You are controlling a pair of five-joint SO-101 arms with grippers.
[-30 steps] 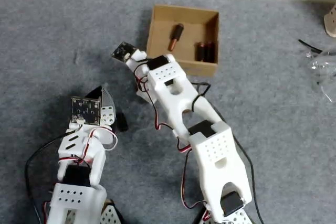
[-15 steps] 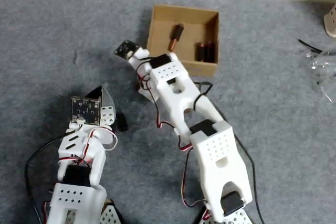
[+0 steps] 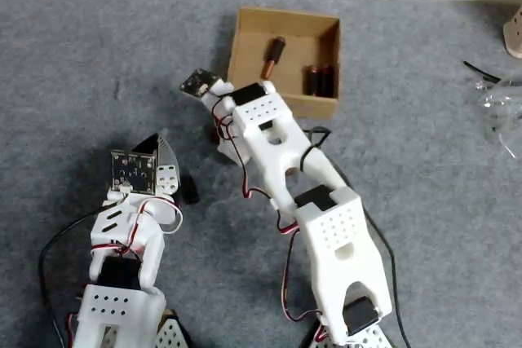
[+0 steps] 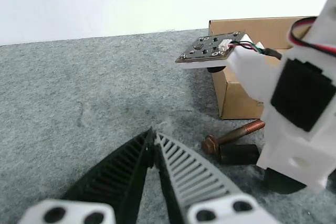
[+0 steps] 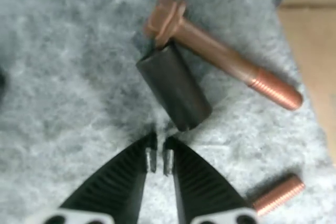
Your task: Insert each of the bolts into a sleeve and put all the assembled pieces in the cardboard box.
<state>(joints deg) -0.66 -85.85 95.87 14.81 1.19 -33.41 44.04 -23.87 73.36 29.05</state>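
Note:
On the grey carpet a copper bolt (image 5: 210, 51) lies against a short black sleeve (image 5: 174, 85); the two touch near the bolt's head and are not joined. My right gripper (image 5: 158, 157) hovers just short of the sleeve's end, shut and empty. The threaded end of a second bolt (image 5: 275, 195) lies beside it. The left wrist view shows the same bolt (image 4: 233, 132) and sleeve (image 4: 239, 154) by the cardboard box (image 4: 247, 72). My left gripper (image 4: 154, 136) is shut, empty, and well up over the carpet short of them. The box (image 3: 243, 46) holds a bolt in a sleeve (image 3: 273, 55) and dark sleeves (image 3: 320, 81).
The right arm (image 3: 269, 132) stretches from the near edge to the box's front left corner. The left arm (image 3: 130, 226) sits at the near left. Cables and clear plastic (image 3: 497, 95) lie at the far right. Open carpet spreads left of the box.
The right arm's wrist has shifted slightly toward the near edge. The left arm has not moved.

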